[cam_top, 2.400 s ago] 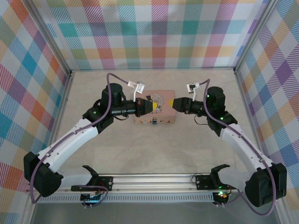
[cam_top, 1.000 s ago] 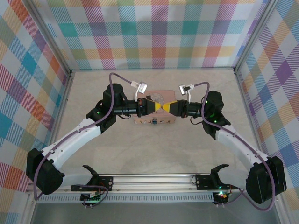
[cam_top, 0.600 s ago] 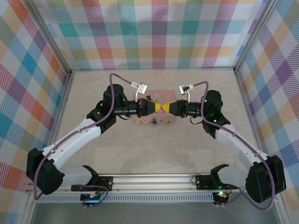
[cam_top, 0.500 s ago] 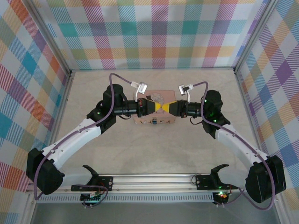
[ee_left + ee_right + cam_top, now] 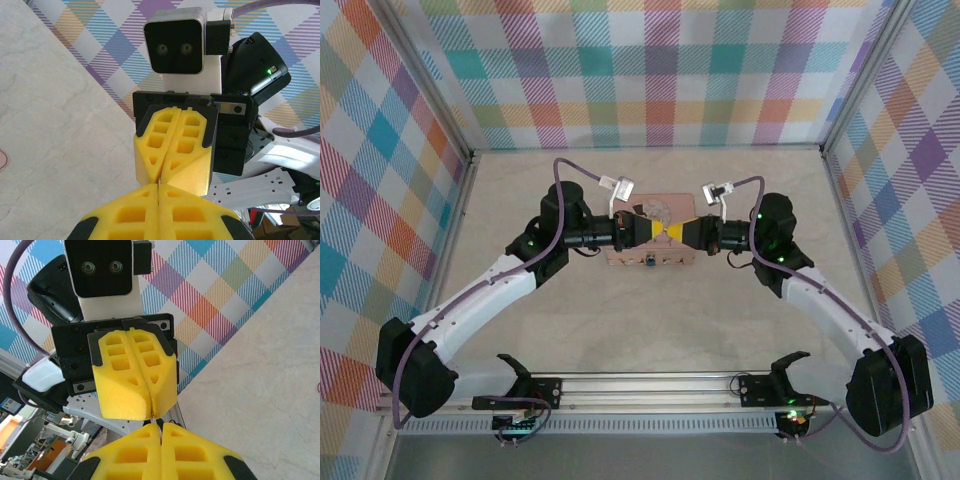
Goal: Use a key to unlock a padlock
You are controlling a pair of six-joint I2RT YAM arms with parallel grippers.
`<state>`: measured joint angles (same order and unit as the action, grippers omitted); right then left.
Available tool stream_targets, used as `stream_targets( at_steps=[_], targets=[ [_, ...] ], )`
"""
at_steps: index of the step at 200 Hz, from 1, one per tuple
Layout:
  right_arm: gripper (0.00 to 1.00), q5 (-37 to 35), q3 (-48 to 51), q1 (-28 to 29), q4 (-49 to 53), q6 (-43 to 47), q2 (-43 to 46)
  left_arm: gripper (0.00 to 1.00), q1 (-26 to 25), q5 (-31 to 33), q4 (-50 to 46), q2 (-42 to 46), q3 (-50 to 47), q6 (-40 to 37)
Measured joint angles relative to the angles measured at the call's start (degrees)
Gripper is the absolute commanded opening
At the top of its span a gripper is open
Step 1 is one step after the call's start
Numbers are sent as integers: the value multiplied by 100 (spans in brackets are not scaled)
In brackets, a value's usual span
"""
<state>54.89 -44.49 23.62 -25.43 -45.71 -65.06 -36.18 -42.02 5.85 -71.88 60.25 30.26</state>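
Above the pink tin (image 5: pixel 672 254), my left gripper (image 5: pixel 660 231) and right gripper (image 5: pixel 677 231) meet tip to tip, both shut. The key (image 5: pixel 155 419) shows as a thin silvery sliver running from the seam of the left gripper (image 5: pixel 151 412) into the seam of my right gripper (image 5: pixel 161 426). In the left wrist view my left gripper (image 5: pixel 159 186) presses against the right gripper (image 5: pixel 161 177), with a pale line in the seams. The padlock (image 5: pixel 649 262), tiny and dark teal, sits at the tin's near edge, below both grippers and untouched.
The tin lies mid-table on a pale marbled surface (image 5: pixel 650 320). Checked cloth walls (image 5: pixel 650 80) close in the back and sides. An aluminium rail (image 5: pixel 650 385) with the arm bases runs along the near edge. Purple cables (image 5: pixel 560 170) loop over both wrists.
The right gripper has swung left from beside the tin until its tips touch the left gripper's tips. Over the last second both have held almost still.
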Motion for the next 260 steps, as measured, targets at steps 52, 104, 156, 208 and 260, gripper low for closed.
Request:
stream_targets(
  at_steps=[52, 104, 156, 208, 260],
  targets=[
    [0, -87, 0, 11, 190, 170, 146, 43, 15, 179, 52, 26, -28, 59],
    [0, -612, -120, -138, 1163, 734, 527, 64, 282, 1274, -245, 605, -424, 125],
    [0, -2461, -815, -299, 2885, 1738, 566, 74, 339, 2675, -1047, 839, -710, 105],
    [0, -4931, -1154, -299, 3930, 2437, -70, 88, 411, 3956, -1611, 273, -848, 17],
    [0, -6203, -1556, -452, 4168, 2697, -1322, 94, 645, 4378, -1467, -505, -846, 17]
  ],
)
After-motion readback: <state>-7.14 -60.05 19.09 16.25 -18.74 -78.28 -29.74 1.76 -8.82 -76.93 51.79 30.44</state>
